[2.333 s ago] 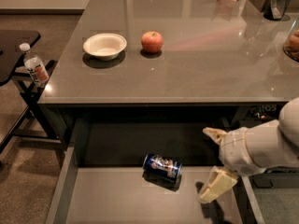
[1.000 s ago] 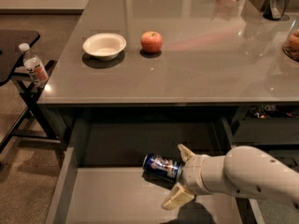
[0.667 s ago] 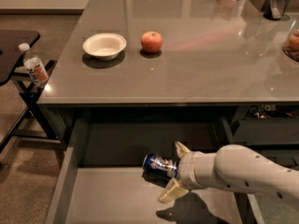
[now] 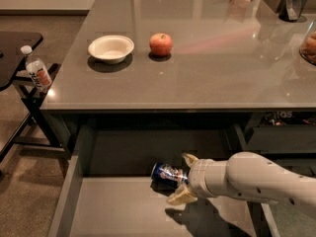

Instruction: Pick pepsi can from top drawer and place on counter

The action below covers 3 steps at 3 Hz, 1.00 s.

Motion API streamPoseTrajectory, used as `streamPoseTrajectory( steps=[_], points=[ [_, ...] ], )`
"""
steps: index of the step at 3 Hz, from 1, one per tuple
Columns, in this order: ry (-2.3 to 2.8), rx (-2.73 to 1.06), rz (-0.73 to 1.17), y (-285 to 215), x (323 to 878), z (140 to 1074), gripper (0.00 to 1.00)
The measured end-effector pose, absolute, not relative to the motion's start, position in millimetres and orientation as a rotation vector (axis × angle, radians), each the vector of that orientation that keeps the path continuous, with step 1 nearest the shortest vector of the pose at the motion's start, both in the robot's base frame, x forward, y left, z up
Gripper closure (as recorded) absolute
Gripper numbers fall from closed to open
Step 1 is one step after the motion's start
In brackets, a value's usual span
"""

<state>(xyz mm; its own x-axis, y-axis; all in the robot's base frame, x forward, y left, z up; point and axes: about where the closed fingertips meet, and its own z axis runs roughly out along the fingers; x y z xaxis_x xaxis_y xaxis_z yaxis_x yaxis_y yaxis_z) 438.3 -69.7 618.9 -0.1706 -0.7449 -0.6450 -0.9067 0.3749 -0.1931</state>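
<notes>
Pepsi can [image 4: 166, 173]: dark blue, red-and-white marks, silver end; it lies on its side near the back of the open top drawer [image 4: 113, 206], below the surface [image 4: 222, 58].
Tool [image 4: 184, 177]: fingers spread wide, straddling the can's right end, not clamped.
Change: tool has slid left to the can; can unmoved.
Writing: can's lettering unreadable.

One pepsi can [image 4: 167, 173] and one gripper [image 4: 180, 178], at its right end, in the near top drawer [image 4: 113, 206]; one bowl [image 4: 111, 48] and one apple [image 4: 161, 44] on the counter [image 4: 222, 68]'s far left; one bottle [image 4: 37, 70] beyond its left edge.
</notes>
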Motion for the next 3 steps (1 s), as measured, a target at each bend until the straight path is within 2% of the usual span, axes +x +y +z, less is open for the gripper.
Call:
streamPoseTrajectory(
  steps=[3],
  points=[
    [1.966,-1.422,0.309,-69.7,438.2,619.0,0.88]
  ],
)
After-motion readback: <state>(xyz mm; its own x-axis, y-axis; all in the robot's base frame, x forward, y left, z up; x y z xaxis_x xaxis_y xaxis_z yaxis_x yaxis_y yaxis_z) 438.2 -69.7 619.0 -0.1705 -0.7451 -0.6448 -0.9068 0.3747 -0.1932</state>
